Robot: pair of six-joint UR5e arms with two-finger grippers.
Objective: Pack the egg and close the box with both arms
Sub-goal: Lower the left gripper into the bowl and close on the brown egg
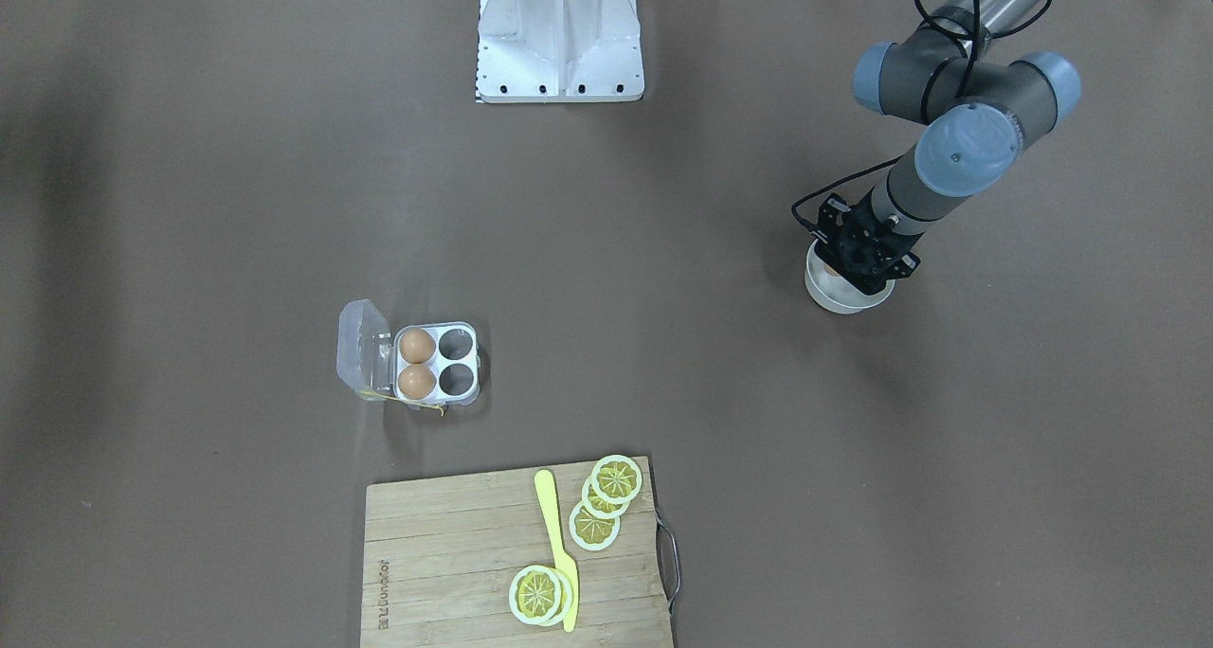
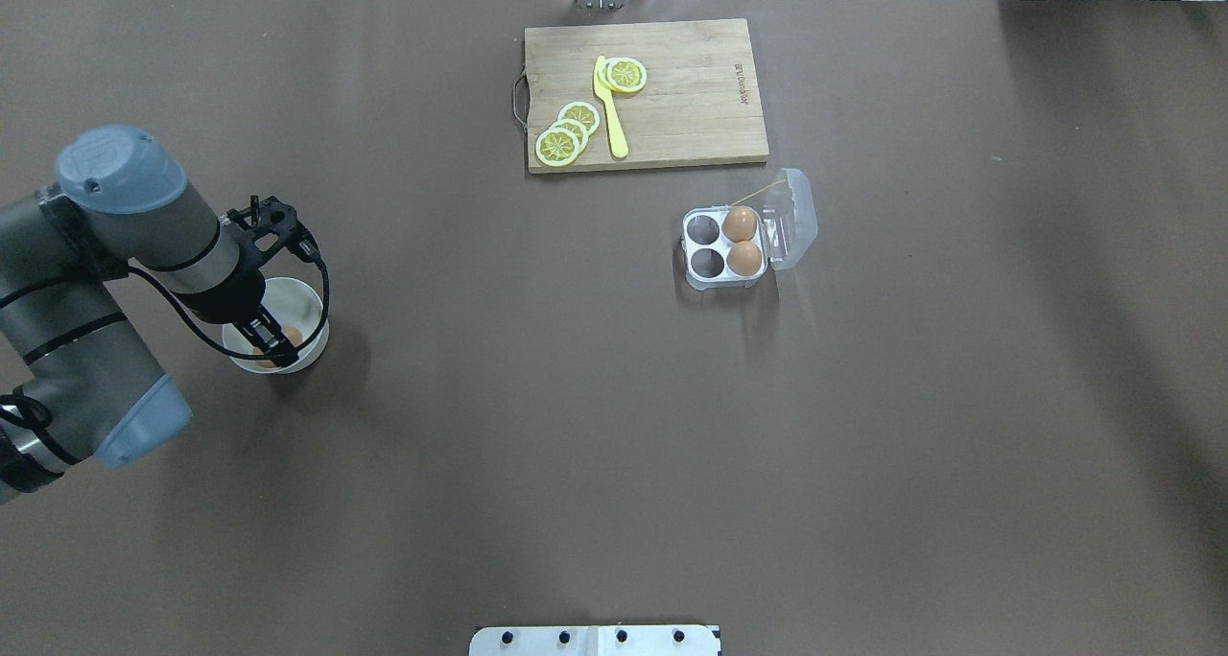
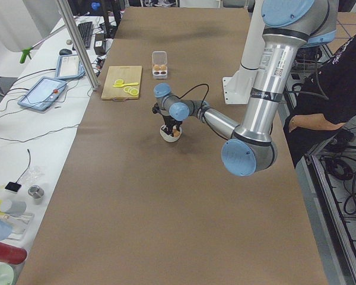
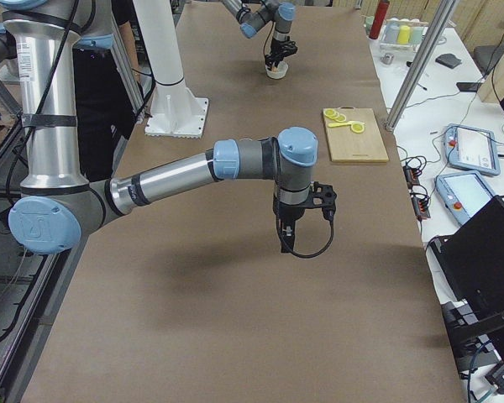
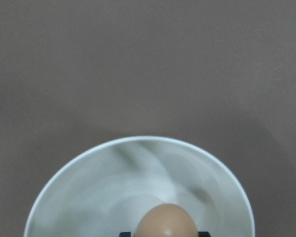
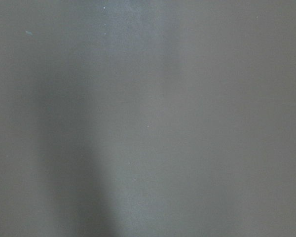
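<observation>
Front-facing view: on the brown table [image 1: 663, 203] the box [image 1: 445, 364] lies open with two cells free, well apart from the white bowl [image 1: 839, 299]. Overhead, the left pincer [image 2: 276, 349] dips into that bowl, far from the box, its tips flanking the egg [image 2: 291, 337]; I cannot tell whether they grip it. Right side view: the right pincer [image 4: 286, 243] hangs above the table, and I cannot tell how far open it is.

Egg [image 5: 167, 220] in bowl [image 5: 84, 180], in L claw [image 2: 275, 345]; box [image 2: 725, 245] near cutting board [image 2: 691, 109].

Three eggs are tallied: first egg [image 1: 416, 345], second egg [image 1: 416, 380], third egg [image 5: 167, 221]. One box [image 1: 437, 364] is noted, with four cells, two of them filled. One bowl [image 5: 98, 197], one cutting board [image 1: 445, 553], one yellow knife [image 1: 554, 544] and five lemon slices [image 1: 594, 527] are recorded. Two arms are counted: left arm [image 1: 948, 146], right arm [image 4: 176, 172].
</observation>
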